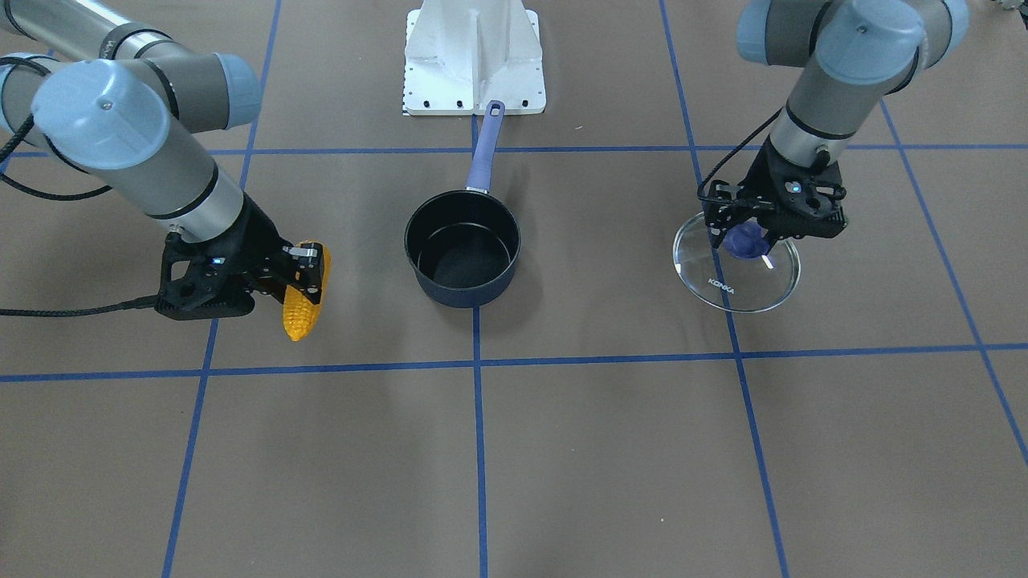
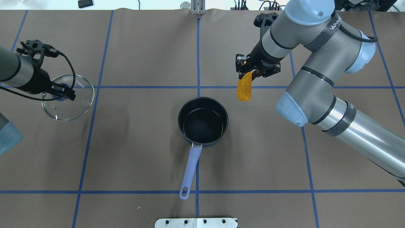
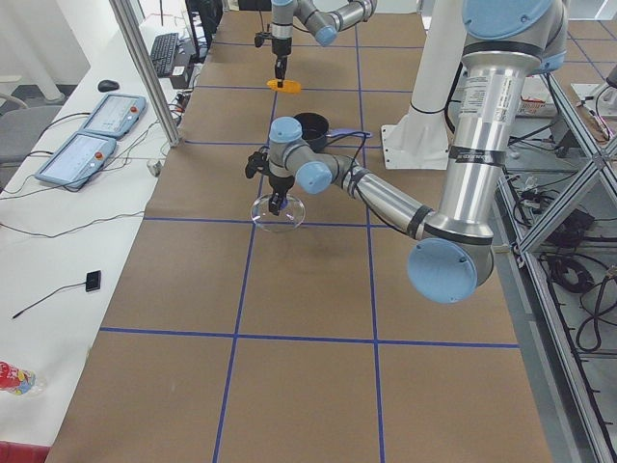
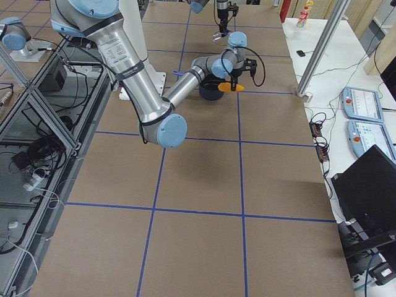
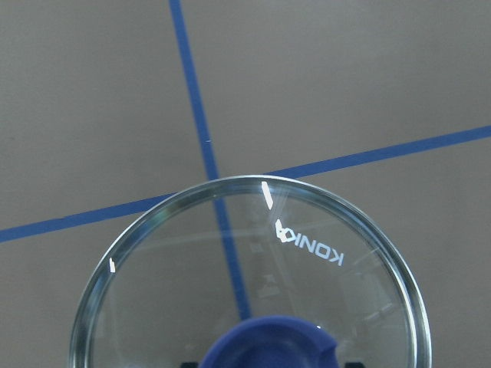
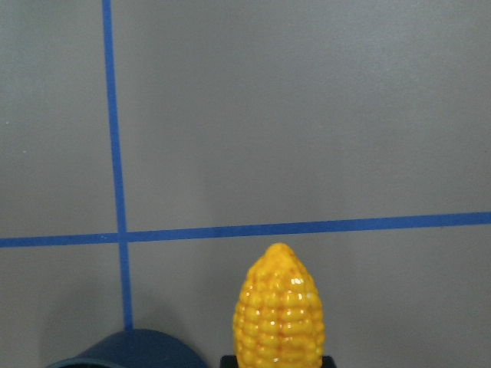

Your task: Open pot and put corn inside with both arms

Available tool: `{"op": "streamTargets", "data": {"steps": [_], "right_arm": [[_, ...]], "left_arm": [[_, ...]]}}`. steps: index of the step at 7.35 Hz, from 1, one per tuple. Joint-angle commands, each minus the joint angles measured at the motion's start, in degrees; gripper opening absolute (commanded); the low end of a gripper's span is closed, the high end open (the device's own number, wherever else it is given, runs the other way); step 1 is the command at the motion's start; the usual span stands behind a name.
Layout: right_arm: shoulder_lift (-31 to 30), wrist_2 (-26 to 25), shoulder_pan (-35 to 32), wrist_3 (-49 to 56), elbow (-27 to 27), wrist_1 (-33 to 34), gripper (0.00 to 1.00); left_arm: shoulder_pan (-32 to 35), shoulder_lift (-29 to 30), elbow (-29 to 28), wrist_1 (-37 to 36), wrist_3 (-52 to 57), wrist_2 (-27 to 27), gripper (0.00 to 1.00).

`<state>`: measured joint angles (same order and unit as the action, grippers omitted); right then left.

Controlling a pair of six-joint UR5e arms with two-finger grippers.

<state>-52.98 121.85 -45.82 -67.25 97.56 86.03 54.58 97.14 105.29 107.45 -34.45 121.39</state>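
Beside open pot point(image 2: 202, 122): right gripper point(image 2: 247, 70) clamps corn point(image 2: 244, 90) aloft; left gripper point(image 2: 61, 93) holds lid point(image 2: 76, 107) by knob point(image 5: 268, 346).

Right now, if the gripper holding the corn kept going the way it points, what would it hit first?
Most likely the table, and the corn hanging below the right gripper would touch it first. The gripper seems to point roughly downward; the pot sits off to one side.

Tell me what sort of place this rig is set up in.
Most likely a robotics lab work cell: a table under brown sheeting gridded with blue tape, teach pendants on a side bench, and aluminium frame posts with loose cabling alongside.
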Motion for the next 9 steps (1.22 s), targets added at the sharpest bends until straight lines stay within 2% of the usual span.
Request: {"op": "streamTargets", "data": {"steps": [1,3,5,7,9], "right_arm": [[4.63,-3.01,2.83,-2.08,1.48,7.02,0.22],[5.86,-6.52,6.42,-4.81,2.02,7.83,0.22],[7.18,-8.64,8.72,-4.99,1.06,7.83,0.22],[7.10,-11.45,11.09,-5.08,0.70,7.83,0.22],[7.10,-11.55,11.28,-5.08,0.70,7.83,0.22]], "left_arm": [[5.08,-4.65,-4.64,5.48,8.84,4.28,0.60],[8.60,-7.48,-6.40,6.11,16.13,5.17,0.60],[10.28,-7.66,-11.74,8.46,21.50,5.17,0.60],[10.29,-7.58,-17.90,16.53,20.49,5.17,0.60],[9.94,-7.23,-17.14,17.53,13.75,5.44,0.60]]}}
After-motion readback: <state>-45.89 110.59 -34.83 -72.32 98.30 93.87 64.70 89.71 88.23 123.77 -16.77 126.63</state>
